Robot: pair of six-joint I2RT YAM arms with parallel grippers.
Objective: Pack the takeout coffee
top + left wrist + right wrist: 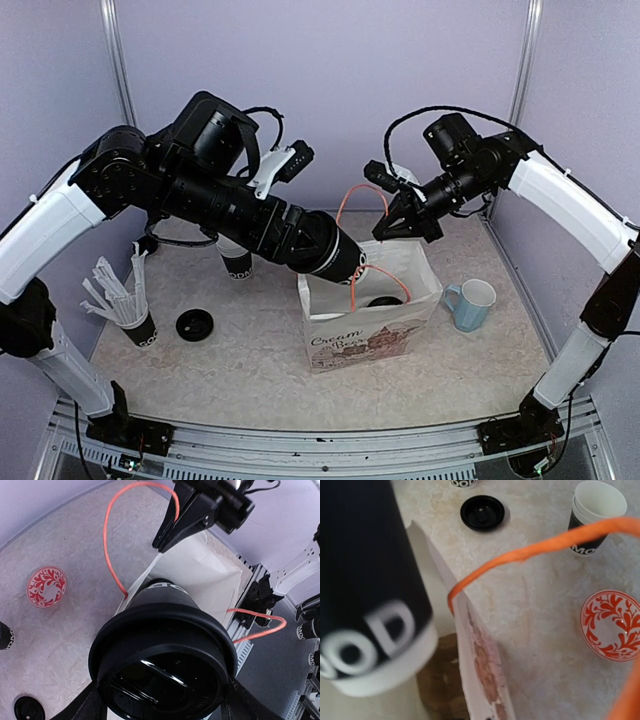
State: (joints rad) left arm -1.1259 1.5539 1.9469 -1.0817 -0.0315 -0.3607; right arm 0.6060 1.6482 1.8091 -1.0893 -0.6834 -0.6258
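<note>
A takeout coffee cup (342, 258), black with its lid on, lies tilted in my left gripper (300, 238), base pointing over the open white paper bag (360, 340). In the left wrist view the cup's lid (160, 675) fills the frame between my fingers (82, 705). My right gripper (385, 232) is shut on the bag's far rim (159, 555), beside an orange handle (107, 545). The cup's lettered base (370, 630) hangs over the bag's mouth. Inside the bag shows a black lid (381, 301). Another black cup (237, 264) stands behind my left arm.
A black cup of white straws (135, 318) stands at the left, a loose black lid (194, 324) beside it. The light-blue mug (472, 303) sits right of the bag. Open stacked cups (594, 515) and a red patterned coaster (612, 625) lie to the left of the bag.
</note>
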